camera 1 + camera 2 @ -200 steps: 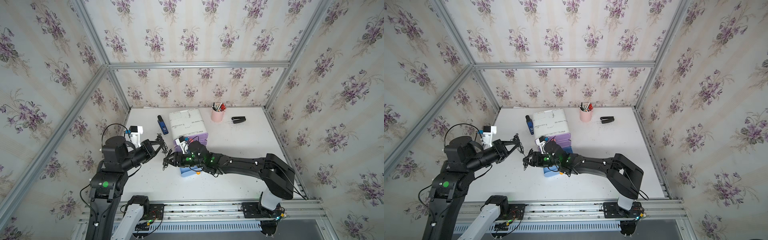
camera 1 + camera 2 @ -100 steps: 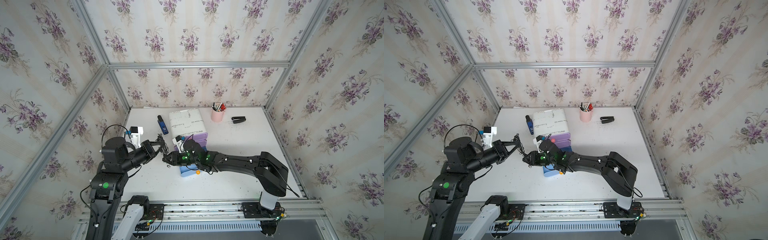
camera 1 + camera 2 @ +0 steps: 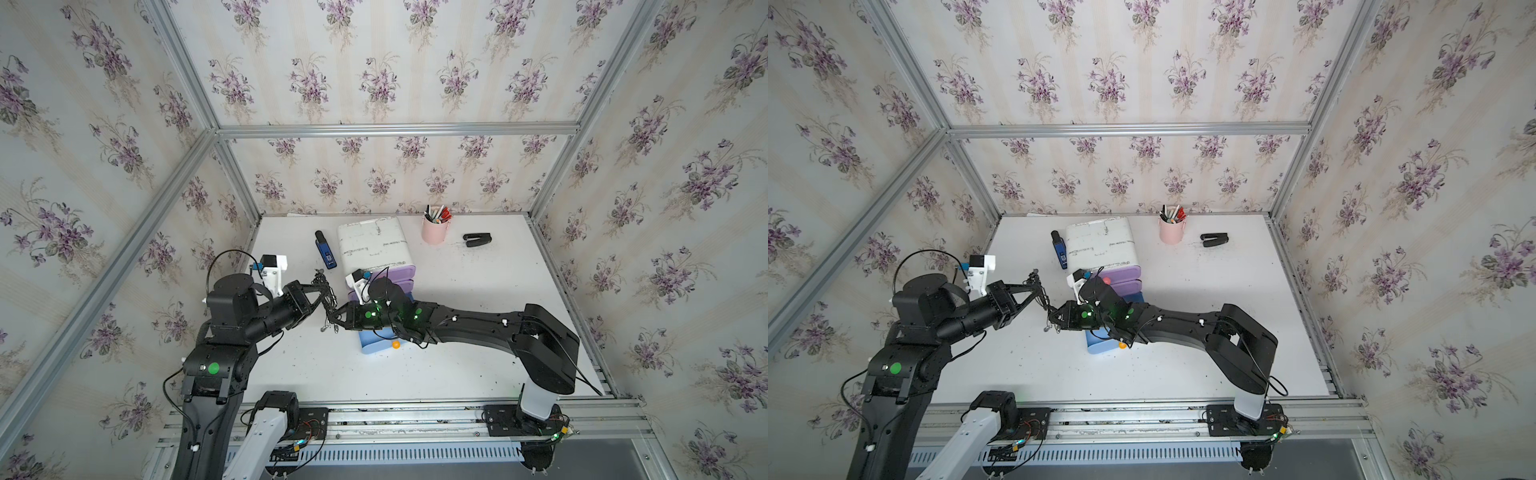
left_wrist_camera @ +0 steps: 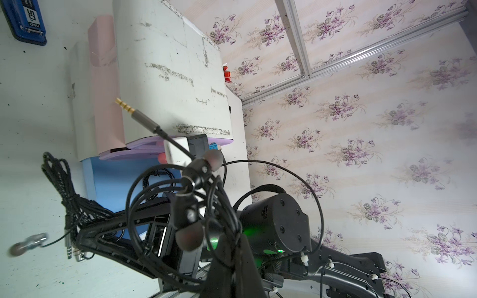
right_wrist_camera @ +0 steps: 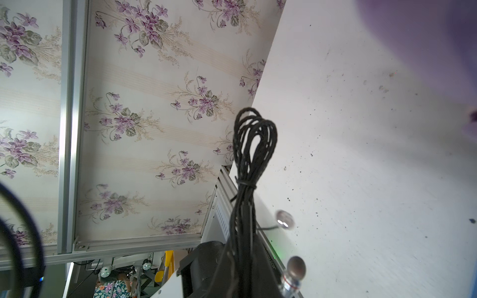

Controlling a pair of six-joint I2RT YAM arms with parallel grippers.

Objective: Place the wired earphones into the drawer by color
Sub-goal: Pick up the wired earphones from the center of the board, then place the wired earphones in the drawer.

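Both grippers meet left of the drawer unit, above the table. My left gripper is shut on black wired earphones, a loose smooth-cable coil with dark earbuds and a gold jack plug. My right gripper is shut on a second black bundle, braided earphones, whose silver earbuds dangle below it. The two bundles hang close together; I cannot tell whether they are tangled. The blue bottom drawer stands pulled out under my right arm. Red and white earphones are out of view.
A long blue tool with a black end lies left of the drawer unit. A pink pen cup and a black stapler stand at the back right. The two purple drawers are above the blue one.
My right gripper's jaws have closed on the braided black bundle next to the left gripper. Both arms have barely shifted; the left gripper has kept its hold.
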